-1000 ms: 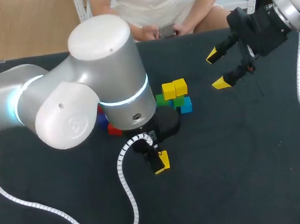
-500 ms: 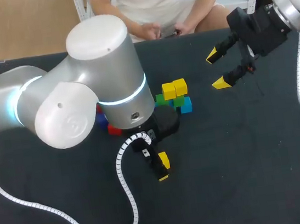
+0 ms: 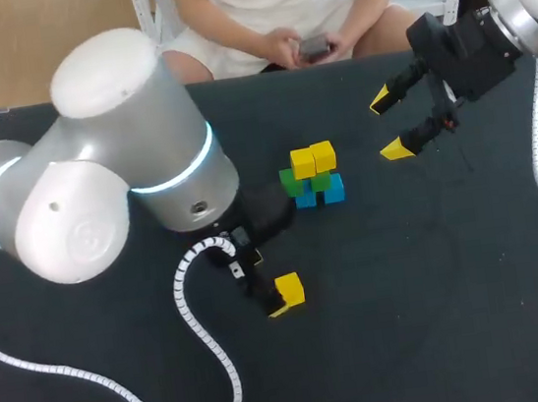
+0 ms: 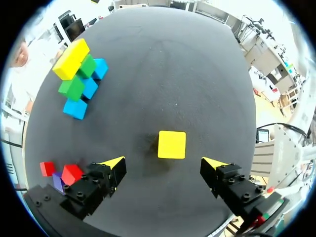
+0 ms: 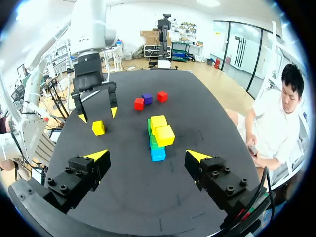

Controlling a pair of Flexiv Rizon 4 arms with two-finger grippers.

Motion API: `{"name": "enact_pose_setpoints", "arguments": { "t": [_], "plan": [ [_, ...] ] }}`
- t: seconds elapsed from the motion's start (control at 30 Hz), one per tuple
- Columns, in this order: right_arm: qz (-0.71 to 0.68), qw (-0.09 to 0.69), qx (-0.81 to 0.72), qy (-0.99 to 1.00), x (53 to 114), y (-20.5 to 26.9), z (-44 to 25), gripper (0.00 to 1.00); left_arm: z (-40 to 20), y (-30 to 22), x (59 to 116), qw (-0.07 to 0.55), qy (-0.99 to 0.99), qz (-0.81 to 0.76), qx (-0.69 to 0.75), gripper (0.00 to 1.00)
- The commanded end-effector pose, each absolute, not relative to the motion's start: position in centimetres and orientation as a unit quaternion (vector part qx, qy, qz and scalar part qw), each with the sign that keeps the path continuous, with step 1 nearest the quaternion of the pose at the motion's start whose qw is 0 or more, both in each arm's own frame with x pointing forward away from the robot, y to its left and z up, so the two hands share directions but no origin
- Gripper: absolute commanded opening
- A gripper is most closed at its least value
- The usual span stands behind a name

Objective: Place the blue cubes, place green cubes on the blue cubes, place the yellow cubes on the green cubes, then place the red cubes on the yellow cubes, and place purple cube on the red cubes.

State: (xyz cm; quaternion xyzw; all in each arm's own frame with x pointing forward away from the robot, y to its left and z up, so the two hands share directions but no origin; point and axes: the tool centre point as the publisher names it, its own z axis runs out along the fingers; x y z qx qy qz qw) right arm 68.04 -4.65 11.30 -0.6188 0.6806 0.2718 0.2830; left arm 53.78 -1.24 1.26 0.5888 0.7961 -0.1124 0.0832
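A stack stands mid-table: blue cubes (image 3: 332, 190) at the bottom, green cubes (image 3: 293, 182) on them, two yellow cubes (image 3: 312, 160) on top. In the left wrist view the same stack (image 4: 79, 79) lies far ahead. A loose yellow cube (image 3: 289, 289) lies on the table, free, just ahead of my open left gripper (image 4: 164, 164), between the lines of its fingers (image 3: 260, 283). Two red cubes (image 5: 139, 103) and a purple cube (image 5: 147, 98) sit beside that arm, hidden in the head view. My right gripper (image 3: 389, 126) hangs open and empty at the back right, well above the table.
My left arm's big elbow (image 3: 116, 171) covers the table's left middle. Its white cable (image 3: 205, 358) loops over the near table. A person sits beyond the far edge, hands off the table. Dark bare tabletop (image 3: 438, 278) spreads to the right and front.
My left gripper has opened and let go of the yellow cube, which now rests on the table. The left arm has drawn back towards the left. The right arm has not moved.
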Motion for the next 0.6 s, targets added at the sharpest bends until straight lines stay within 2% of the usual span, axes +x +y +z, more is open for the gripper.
{"name": "enact_pose_setpoints", "arguments": {
  "t": [0.03, 0.6],
  "plan": [
    [0.271, 0.284, -0.618, 0.681, 67.9, -4.7, 11.3, 1.00, 1.5, -0.3, 53.5, 0.109, 0.792, -0.132, 0.585, 1.00],
    [0.271, 0.284, -0.618, 0.681, 67.9, -4.7, 11.3, 1.00, 0.9, -1.5, 54.0, 0.141, 0.791, -0.157, 0.575, 1.00]
  ]
}}
